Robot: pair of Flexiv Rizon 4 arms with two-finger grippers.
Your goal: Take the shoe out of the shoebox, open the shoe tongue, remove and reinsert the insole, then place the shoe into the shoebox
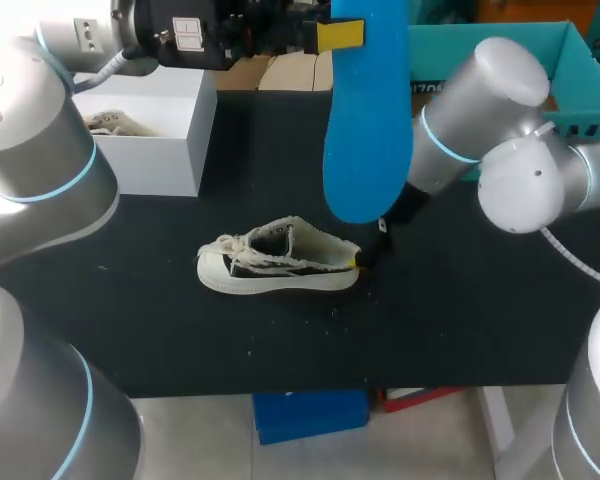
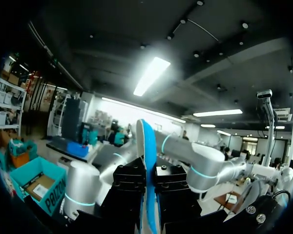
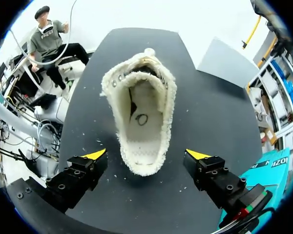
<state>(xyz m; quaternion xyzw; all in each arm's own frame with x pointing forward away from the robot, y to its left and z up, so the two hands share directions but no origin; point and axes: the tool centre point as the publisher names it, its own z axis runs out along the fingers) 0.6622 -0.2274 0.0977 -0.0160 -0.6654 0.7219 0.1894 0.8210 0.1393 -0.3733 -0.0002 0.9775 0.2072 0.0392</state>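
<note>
1. Head view: black matte table [image 1: 460, 320], flat, takes up most of the surface under both arms.
2. Shoebox [image 1: 155, 150]: white, square-cornered, open-topped, smooth walls. Sits well apart from both sets of fingers, beyond the shoe's toe end. Sth pale & lumpy inside, can't tell what.
3. Insole [image 1: 365, 140]: bright blue, smooth, long rounded foot shape. Held up in the air w/ its broad rounded end hanging down above the shoe's heel. The left wrist view has it edge-on, a thin blue strip running out btwn the fingers.
4. Shoe [image 1: 278, 262]: low sneaker, cream fabric upper w/ frayed fuzzy edges, dark side panel, pale rubber sole, laces at the front. Upright on the table, out of the box. In the right wrist view the opening gapes wide, pale lining bare inside, heel end nearest the fingers, toe pointing away.
5. Left gripper [image 2: 147, 178]: black blocky fingers clamped on the insole from both sides, raised high off the table.
6. Right gripper [image 3: 146, 155]: low at the heel, yellow wedge tips spread wide, one finger [image 3: 95, 155] each side of the heel, neither touching; grasping nothing.
7. White flecks [image 1: 332, 312]: tiny crumbs scattered on the table near the shoe & under the right fingers.
</note>
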